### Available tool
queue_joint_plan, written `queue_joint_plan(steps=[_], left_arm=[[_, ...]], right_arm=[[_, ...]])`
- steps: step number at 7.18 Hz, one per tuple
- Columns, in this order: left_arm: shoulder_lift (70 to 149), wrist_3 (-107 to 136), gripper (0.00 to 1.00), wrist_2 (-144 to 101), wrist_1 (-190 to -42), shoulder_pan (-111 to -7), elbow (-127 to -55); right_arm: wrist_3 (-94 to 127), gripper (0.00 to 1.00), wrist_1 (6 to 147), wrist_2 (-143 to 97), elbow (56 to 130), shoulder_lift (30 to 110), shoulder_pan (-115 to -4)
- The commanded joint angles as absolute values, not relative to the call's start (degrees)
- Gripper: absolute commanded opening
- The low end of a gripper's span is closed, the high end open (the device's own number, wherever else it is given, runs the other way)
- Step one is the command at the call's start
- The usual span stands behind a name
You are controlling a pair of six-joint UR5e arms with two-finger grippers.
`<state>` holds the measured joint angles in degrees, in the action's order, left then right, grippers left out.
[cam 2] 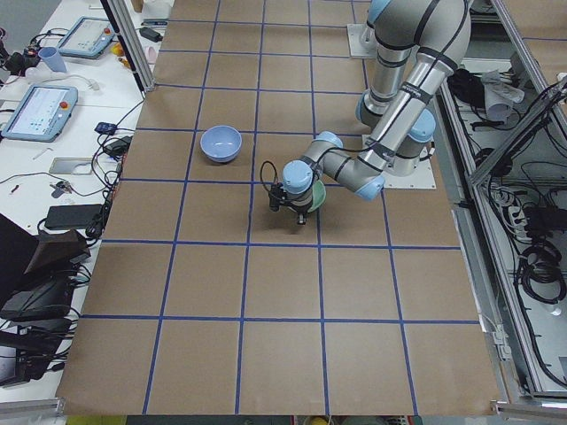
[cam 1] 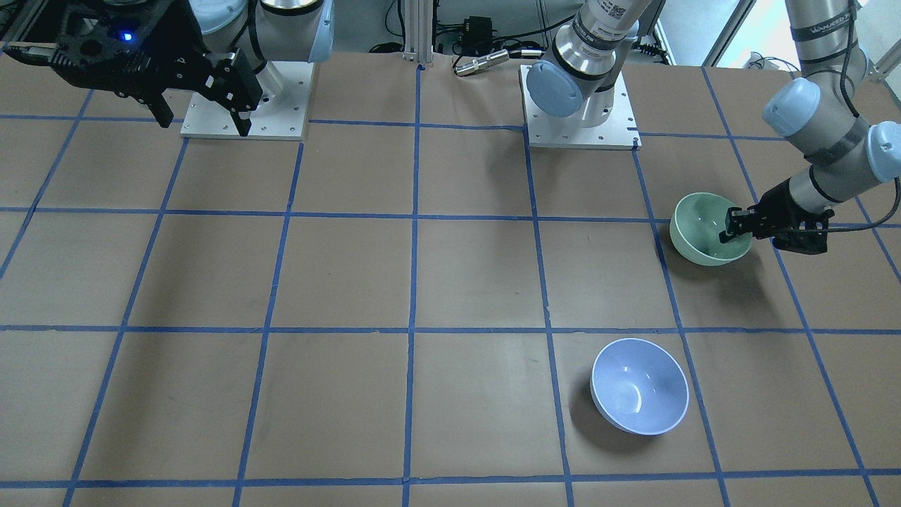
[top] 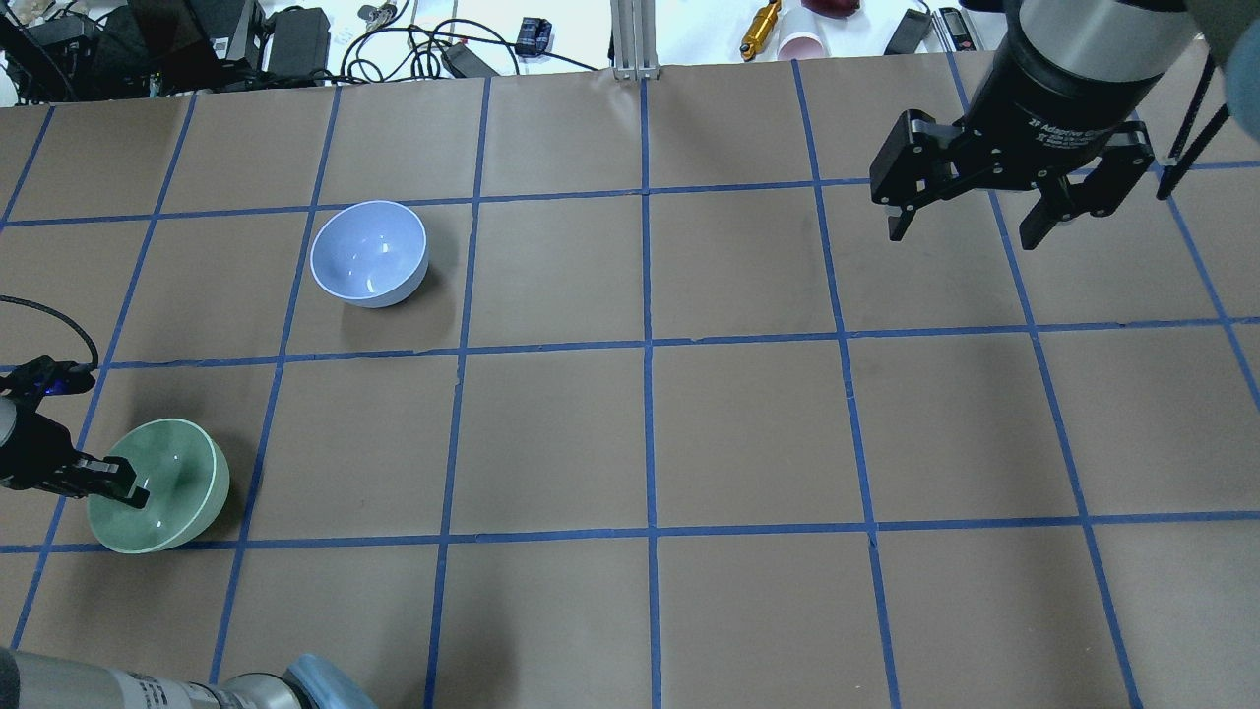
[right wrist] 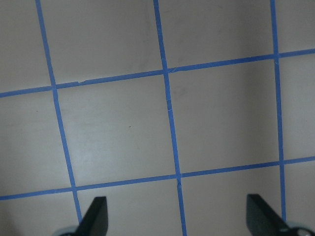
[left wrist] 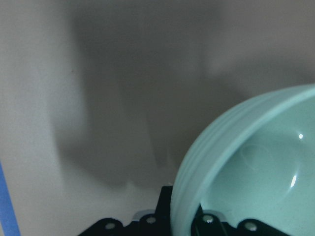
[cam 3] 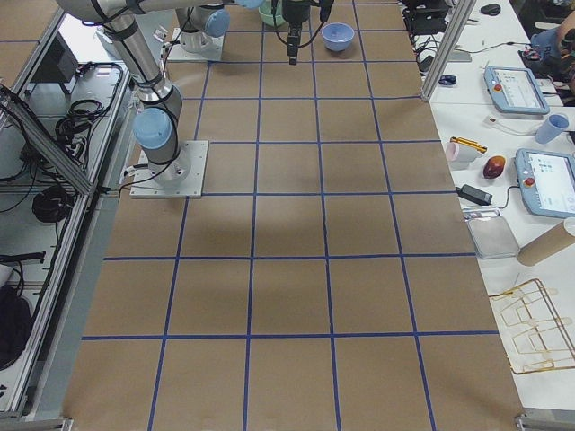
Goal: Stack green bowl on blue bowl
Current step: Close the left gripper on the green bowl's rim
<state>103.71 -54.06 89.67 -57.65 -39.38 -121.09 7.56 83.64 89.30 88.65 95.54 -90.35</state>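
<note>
The green bowl (cam 1: 697, 225) is at the table's left end, tilted, with its rim pinched between the fingers of my left gripper (cam 1: 732, 231). In the overhead view the left gripper (top: 118, 488) grips the green bowl (top: 172, 483) at its left rim. The left wrist view shows the green bowl's (left wrist: 256, 182) rim running between the jaws. The blue bowl (cam 1: 639, 386) (top: 369, 253) stands upright and empty about one grid square farther out on the table. My right gripper (top: 970, 222) (cam 1: 204, 120) is open and empty, high above the table's far right.
The brown table (top: 650, 433) carries a blue tape grid. Both arm base plates (cam 1: 581, 105) (cam 1: 246, 98) sit at the robot's edge. Cables, tools and a cup (top: 802, 44) lie beyond the far edge.
</note>
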Motion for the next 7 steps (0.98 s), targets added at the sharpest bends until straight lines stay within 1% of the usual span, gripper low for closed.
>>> queue_joint_plan(steps=[1,7], left_arm=[[103.8,-54.05,0.0,89.56,-57.57,-39.37,-121.11],[103.36,-53.27,0.0,89.56,-57.65,-39.37,-120.94]], right_arm=[[7.56,1.0,83.58,89.3,88.59,95.54,-90.35],[7.56,1.0,83.67,89.3,88.59,95.54,-90.35]])
